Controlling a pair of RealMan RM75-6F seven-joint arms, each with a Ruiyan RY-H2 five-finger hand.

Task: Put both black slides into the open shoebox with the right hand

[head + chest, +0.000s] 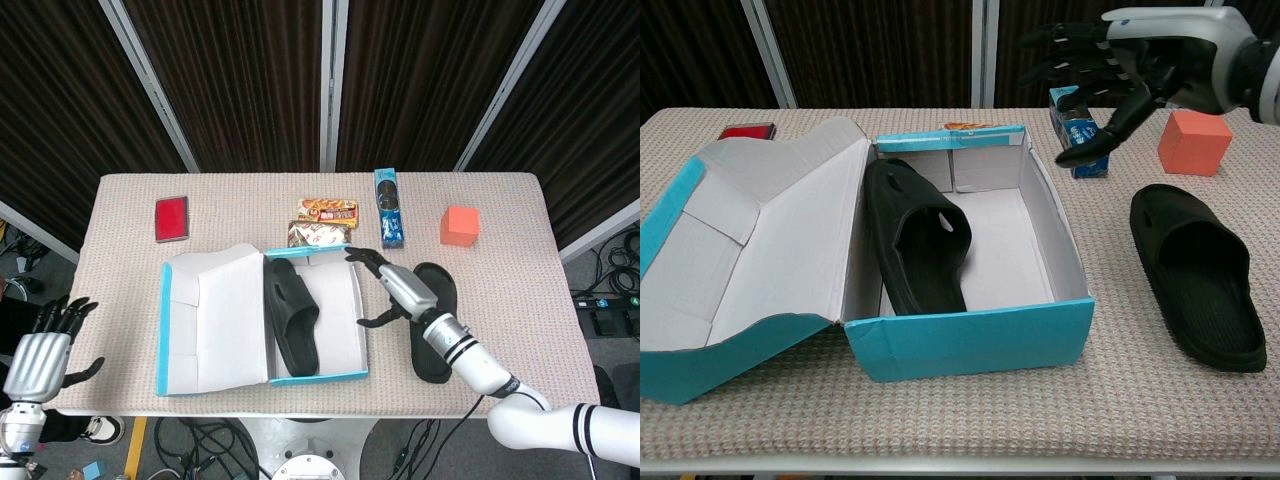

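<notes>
1. We saw one black slide [291, 329] lying inside the open shoebox [341, 374], along its left wall.
2. The second slide [1196, 275] lay on the table [520, 300], to the right of the box.
3. Our right hand [400, 287] hovered above it, fingers spread and empty.
4. Our left hand [38, 355] hung off the table, fingers apart, holding nothing.
</notes>
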